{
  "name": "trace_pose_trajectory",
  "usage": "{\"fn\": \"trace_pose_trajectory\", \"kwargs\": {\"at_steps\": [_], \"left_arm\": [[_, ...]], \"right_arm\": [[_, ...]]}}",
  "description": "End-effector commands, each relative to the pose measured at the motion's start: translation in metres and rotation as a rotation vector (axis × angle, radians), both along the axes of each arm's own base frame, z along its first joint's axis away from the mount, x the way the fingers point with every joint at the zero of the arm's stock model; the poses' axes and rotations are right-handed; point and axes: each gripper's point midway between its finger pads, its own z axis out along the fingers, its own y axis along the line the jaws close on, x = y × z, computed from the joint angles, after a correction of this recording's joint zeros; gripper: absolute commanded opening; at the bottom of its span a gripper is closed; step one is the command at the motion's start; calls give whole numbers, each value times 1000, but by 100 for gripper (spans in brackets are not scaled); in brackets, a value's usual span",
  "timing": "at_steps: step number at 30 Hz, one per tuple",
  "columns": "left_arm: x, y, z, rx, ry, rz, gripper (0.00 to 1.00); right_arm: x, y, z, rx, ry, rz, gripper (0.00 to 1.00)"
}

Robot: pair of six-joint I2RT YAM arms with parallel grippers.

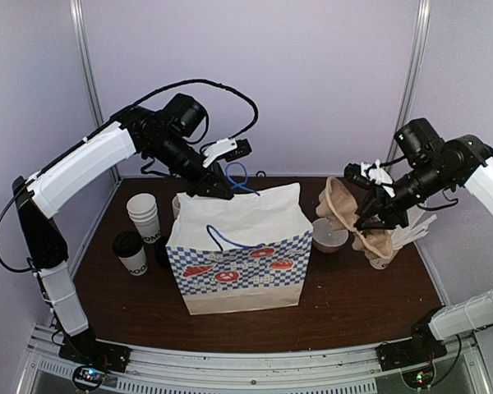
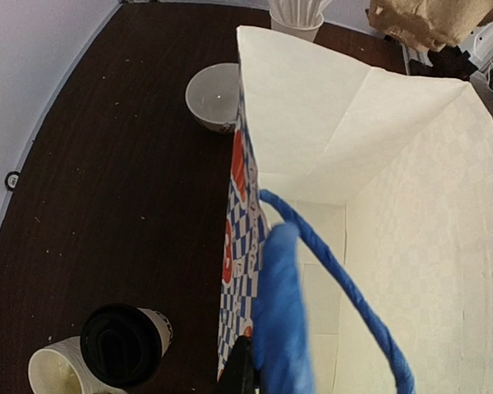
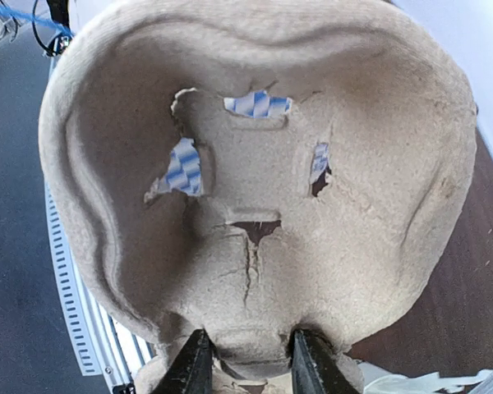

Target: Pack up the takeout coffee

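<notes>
At the counter's (image 1: 353, 295) centre stands a paper bag (image 1: 246, 222), upright, white with a blue check band and red motifs on its front face. Its mouth is open. The wrist view into it shows a bare cream interior.

Left tool (image 1: 220, 184): closed together on the blue handle (image 2: 283, 287) at the bag's far rim, above the open mouth. The second handle lies flat against the front face.

Takeout coffee (image 1: 130, 250): upright on the counter to the left of the bag, apart from it, outside the bag. White paper cup with a black lid fitted. There is dark lettering near the base, too small to read. No tool touches it. A stack of white cups (image 1: 144, 215) stands just behind it, open end up.

Right tool (image 3: 251, 361): clamped on the narrow middle of a brown moulded-pulp cup carrier (image 3: 255, 164), one finger (image 3: 193, 365) on each side of it. The carrier is held clear of the counter to the right of the bag and tilted on edge. Its face is torn through in several places.

Other items: a white paper cup (image 2: 214, 94) sits on the counter close to the bag's far left corner. What appears to be a translucent tub (image 1: 329, 234) sits between the bag and the carrier, though the overhead view is too coarse to confirm the material.
</notes>
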Motion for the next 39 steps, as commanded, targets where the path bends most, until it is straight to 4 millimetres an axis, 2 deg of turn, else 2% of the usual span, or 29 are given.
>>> {"fn": "trace_pose_trajectory", "kwargs": {"at_steps": [1,5,8,10,12,17,23,26,32,36,39], "left_arm": [[-11,-7,20,-63,32,-14,0],[-15,-17,18,-68,51,-32,0],[-19,-27,19,-84,68,-52,0],[-23,-35,24,-107,88,-67,0],[-27,-43,27,-121,96,-84,0],[-34,-54,24,-91,113,-71,0],[-35,-55,22,-91,195,-8,0],[-41,-60,25,-116,267,-7,0],[-48,-64,30,-144,342,-4,0],[-40,-72,24,-137,409,64,0],[-38,-76,20,-122,469,93,0]], "right_arm": [[-8,24,57,91,-48,82,32],[-5,49,116,209,-142,150,32],[-8,73,151,328,-152,215,32],[-11,92,161,376,-134,270,32],[-15,110,163,381,-119,321,32],[-32,152,152,353,-88,431,32],[-45,180,111,236,-59,497,32],[-47,184,95,190,-52,501,32],[-34,182,66,86,-64,455,31],[-28,179,49,18,-56,443,31],[-28,177,44,-8,-41,443,31]]}}
